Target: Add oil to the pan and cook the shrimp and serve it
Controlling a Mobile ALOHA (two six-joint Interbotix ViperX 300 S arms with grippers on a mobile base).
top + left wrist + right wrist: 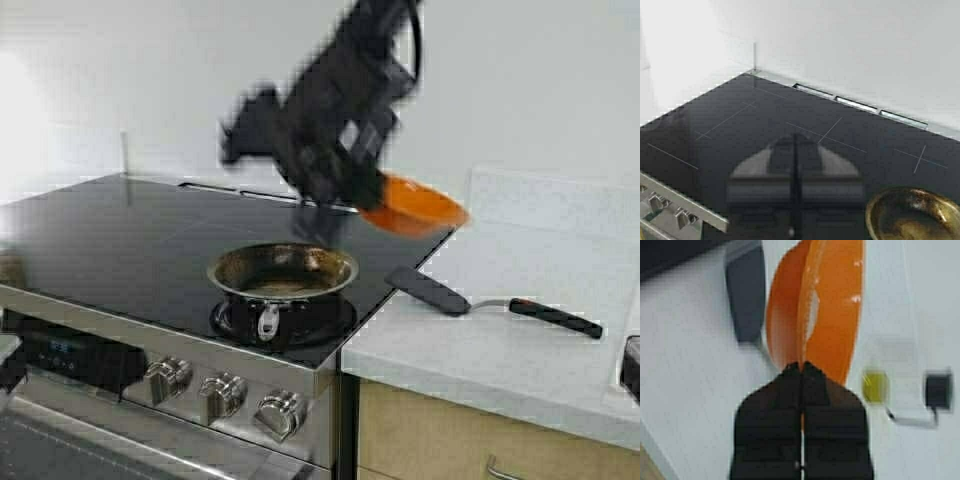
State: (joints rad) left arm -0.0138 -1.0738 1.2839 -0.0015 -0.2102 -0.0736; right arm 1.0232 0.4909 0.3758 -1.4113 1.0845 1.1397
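The pan (283, 272) sits on the front right burner of the black stovetop, browned inside, with its stub handle toward me. It also shows in the left wrist view (915, 212). My right gripper (802, 365) is shut on the rim of an orange bowl (832, 305), held tilted in the air (415, 205) behind and to the right of the pan. A small pale piece (812, 312) lies inside the bowl; I cannot tell whether it is the shrimp. The oil (874, 386) is in a clear jug on the counter. My left gripper (796, 137) hangs shut and empty over the stovetop's left part.
A black spatula (432, 291) with a black handle lies on the pale counter right of the stove, also seen under the bowl (746, 295). Knobs (222, 395) line the stove's front edge. A white wall stands behind.
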